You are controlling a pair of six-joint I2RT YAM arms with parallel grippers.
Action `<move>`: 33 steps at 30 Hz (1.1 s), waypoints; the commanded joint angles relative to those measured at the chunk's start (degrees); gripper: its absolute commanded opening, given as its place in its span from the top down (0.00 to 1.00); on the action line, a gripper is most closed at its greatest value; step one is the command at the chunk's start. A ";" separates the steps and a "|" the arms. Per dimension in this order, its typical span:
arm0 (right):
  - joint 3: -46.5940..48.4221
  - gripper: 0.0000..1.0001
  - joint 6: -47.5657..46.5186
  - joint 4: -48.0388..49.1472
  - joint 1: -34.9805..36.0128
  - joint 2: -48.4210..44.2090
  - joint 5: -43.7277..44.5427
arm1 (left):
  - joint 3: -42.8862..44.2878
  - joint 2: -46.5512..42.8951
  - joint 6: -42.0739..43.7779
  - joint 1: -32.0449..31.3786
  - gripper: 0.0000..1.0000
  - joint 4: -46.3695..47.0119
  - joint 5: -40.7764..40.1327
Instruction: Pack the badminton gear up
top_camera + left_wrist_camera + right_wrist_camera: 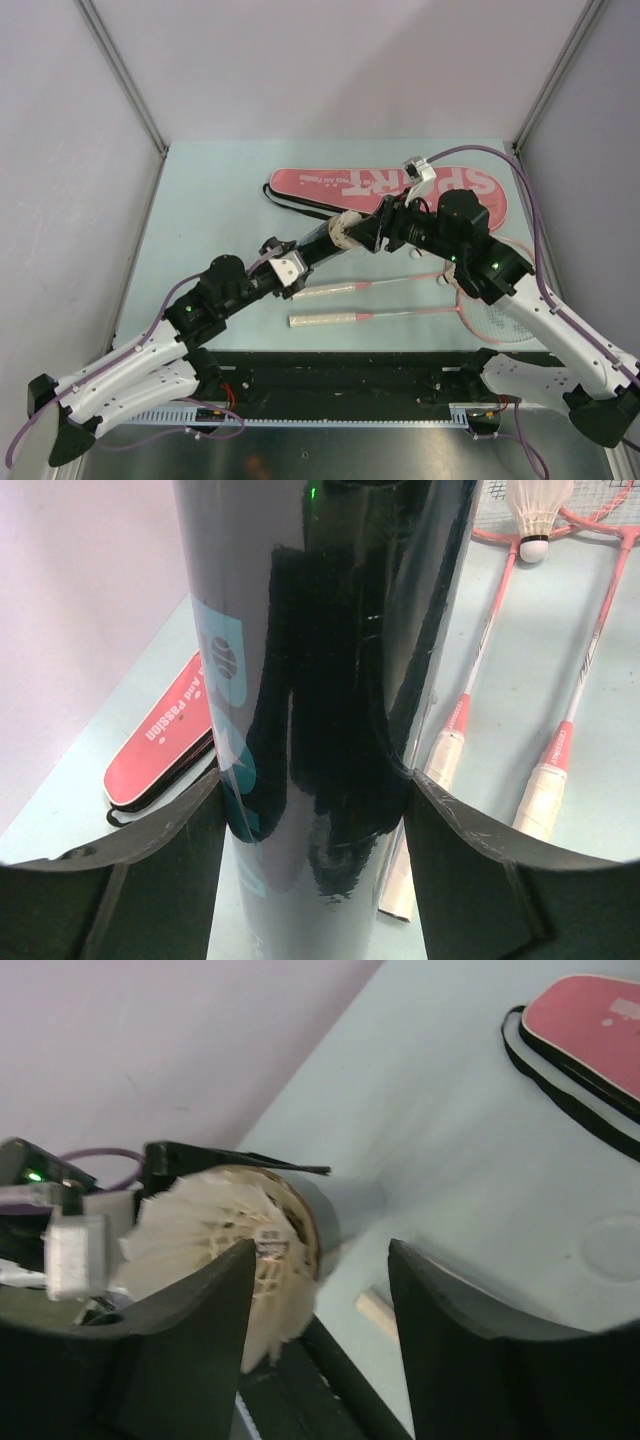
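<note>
While the left tool point(312, 780) clamps the black lettered tube point(318, 240) between both fingers, holding it slanted above the middle of the desk point(215, 200), the right tool point(322, 1250) sits at the tube's open right end with its jaws parted and nothing between them. A white feather shuttlecock point(200, 1230) fills the tube's mouth, its feathers fanning outward just beside one finger of the right tool. The long pink "SPORT" bag point(390, 185) lies flat along the far side of the desk, beyond the tube, with its black strap looped at its left end. The two pink-framed rackets point(322, 291) lie side by side on the near part of the desk, white handles to the left and heads to the right beneath the right arm. A second shuttlecock point(537, 515) lies where their shafts meet the heads.
</note>
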 commanded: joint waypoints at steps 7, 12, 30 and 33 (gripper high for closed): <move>2.00 0.30 -2.37 -4.92 -0.70 3.01 -4.65 | 2.03 -1.00 -0.35 -0.40 0.83 4.60 1.28; 8.21 0.29 -1.22 -9.28 0.97 10.21 -1.86 | 1.68 -1.00 -0.08 -1.10 0.83 4.60 1.72; 12.81 0.16 -4.82 -14.76 -1.66 2.00 5.08 | 2.21 -0.82 0.80 -2.24 0.84 4.42 -8.36; 9.74 0.11 -5.53 -13.36 -2.53 -5.12 10.17 | 2.38 -0.56 0.97 -2.24 0.85 4.51 -11.71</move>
